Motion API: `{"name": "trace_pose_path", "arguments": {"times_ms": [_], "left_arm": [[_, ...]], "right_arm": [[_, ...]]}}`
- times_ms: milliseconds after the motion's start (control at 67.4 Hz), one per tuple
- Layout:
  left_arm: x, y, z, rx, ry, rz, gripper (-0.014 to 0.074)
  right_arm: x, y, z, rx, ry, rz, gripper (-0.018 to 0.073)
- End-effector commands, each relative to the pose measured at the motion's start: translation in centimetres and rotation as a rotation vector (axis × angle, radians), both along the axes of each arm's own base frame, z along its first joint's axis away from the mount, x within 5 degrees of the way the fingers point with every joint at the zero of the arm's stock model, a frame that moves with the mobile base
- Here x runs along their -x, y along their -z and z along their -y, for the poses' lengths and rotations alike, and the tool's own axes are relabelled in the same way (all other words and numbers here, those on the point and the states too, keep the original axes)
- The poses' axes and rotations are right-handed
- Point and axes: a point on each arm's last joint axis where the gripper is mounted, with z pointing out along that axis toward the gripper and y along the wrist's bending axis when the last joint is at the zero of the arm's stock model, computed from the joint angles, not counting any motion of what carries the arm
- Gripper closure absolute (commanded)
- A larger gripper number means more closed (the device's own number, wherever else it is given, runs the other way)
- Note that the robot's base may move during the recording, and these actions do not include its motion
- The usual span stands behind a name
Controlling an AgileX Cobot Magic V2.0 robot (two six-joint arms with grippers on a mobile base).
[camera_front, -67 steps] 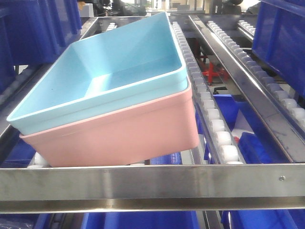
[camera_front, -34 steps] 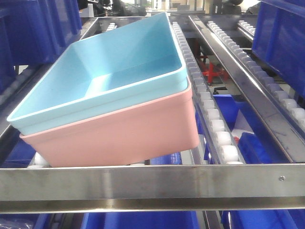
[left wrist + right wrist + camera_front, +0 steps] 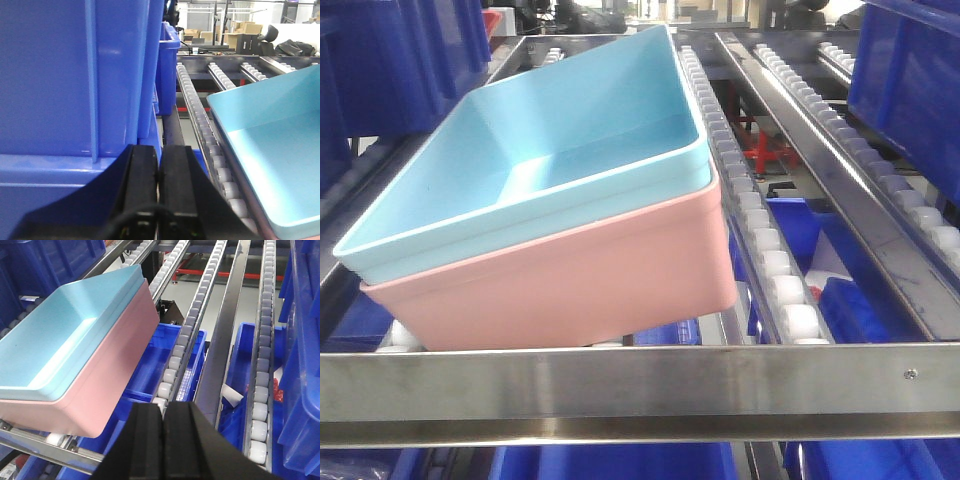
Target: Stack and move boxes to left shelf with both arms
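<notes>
The light blue box [image 3: 560, 150] is nested inside the salmon pink box [image 3: 580, 280]. The stack rests tilted on the left shelf's rollers [image 3: 760, 240], just behind the steel front bar [image 3: 640, 390]. In the right wrist view the pink box [image 3: 115, 365] and blue box [image 3: 55, 340] lie to the left of my right gripper [image 3: 163, 412], which is shut, empty and apart from them. My left gripper [image 3: 159, 155] is shut on nothing beside the blue box's left rim [image 3: 270, 130]. Neither gripper shows in the front view.
Dark blue bins [image 3: 75, 80] crowd close on the left of my left gripper. More dark blue bins [image 3: 305, 340] stand at the right and on the level below [image 3: 155, 365]. Roller rails [image 3: 262, 355] and steel rails [image 3: 222, 340] run toward the back.
The stacked boxes have shifted very slightly; my left gripper moved sideways and turned.
</notes>
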Motion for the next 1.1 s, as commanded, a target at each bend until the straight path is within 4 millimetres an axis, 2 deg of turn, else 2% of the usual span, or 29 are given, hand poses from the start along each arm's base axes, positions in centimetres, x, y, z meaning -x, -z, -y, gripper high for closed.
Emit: {"name": "trace_pose_path", "arguments": {"times_ms": [0, 608, 683, 890, 994, 1083], "left_arm": [[0.1, 0.0, -0.1, 0.007, -0.007, 0.08, 0.0602], [0.1, 0.0, -0.1, 0.007, -0.007, 0.08, 0.0602], [0.1, 0.0, -0.1, 0.007, -0.007, 0.08, 0.0602], [0.1, 0.0, -0.1, 0.007, -0.007, 0.08, 0.0602], [0.1, 0.0, -0.1, 0.007, -0.007, 0.08, 0.0602], [0.1, 0.0, -0.1, 0.007, -0.007, 0.08, 0.0602]], "right_arm": [[0.1, -1.5, -0.2, -0.014, -0.029, 0.101, 0.0505], [0.1, -1.5, -0.3, -0.018, -0.035, 0.102, 0.0505], [0.1, -1.3, -0.2, 0.022, -0.033, 0.103, 0.0505], [-0.8, 1.1, 0.2, 0.055, 0.096, 0.099, 0.0505], [-1.4, 3.1, 1.3, 0.009, 0.253, 0.142, 0.0505], [-1.2, 5.1, 2.2, -0.001, 0.357, 0.211, 0.0505]]}}
